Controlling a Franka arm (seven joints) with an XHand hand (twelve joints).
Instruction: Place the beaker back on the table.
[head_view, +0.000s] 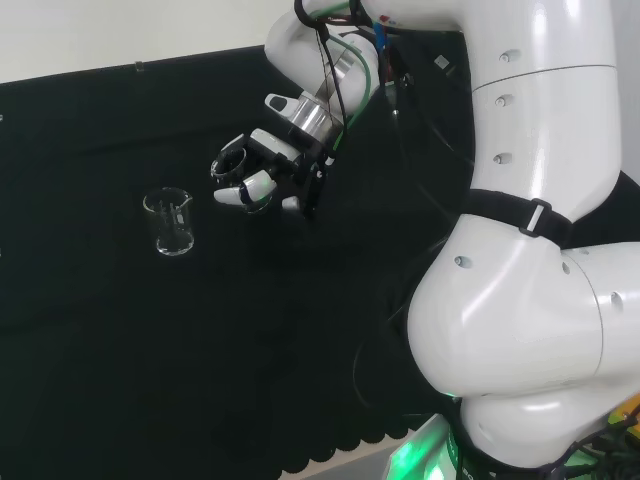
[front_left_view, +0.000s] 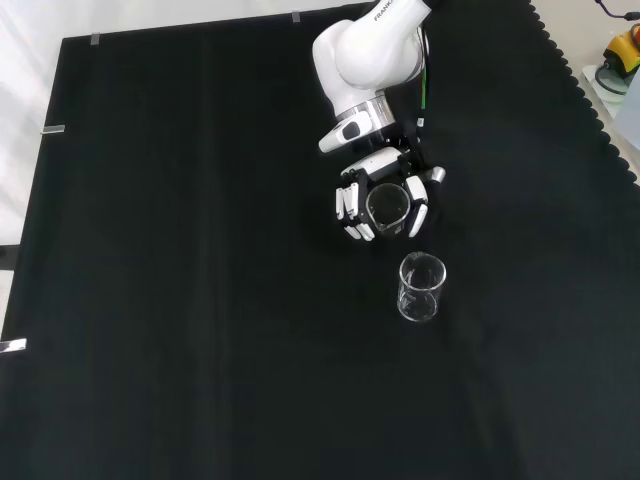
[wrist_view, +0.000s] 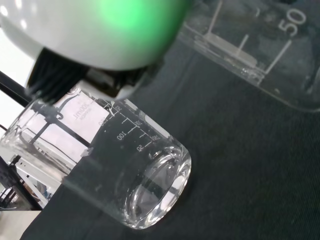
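Observation:
My hand (head_view: 272, 146) hangs above the black cloth with its fingers and thumb curled round a small clear beaker (head_view: 229, 164), mouth turned outward. From the front, the hand (front_left_view: 350, 209) wraps that beaker (front_left_view: 387, 204) and its round rim faces up. A second clear beaker (head_view: 172, 221) stands upright on the cloth, left of the hand in the head view and just nearer than it in the front view (front_left_view: 421, 288). The wrist view has the standing beaker (wrist_view: 120, 170) with printed marks, the held beaker's wall (wrist_view: 260, 45) close up, and a blurred white part of the hand (wrist_view: 85, 30).
The arm's big white links (head_view: 530, 250) take up the head view's right side. The cloth's scalloped edge (front_left_view: 600, 110) runs along the front view's right, with small items (front_left_view: 618, 60) beyond it. Tape marks (front_left_view: 55, 129) sit near the cloth's left border.

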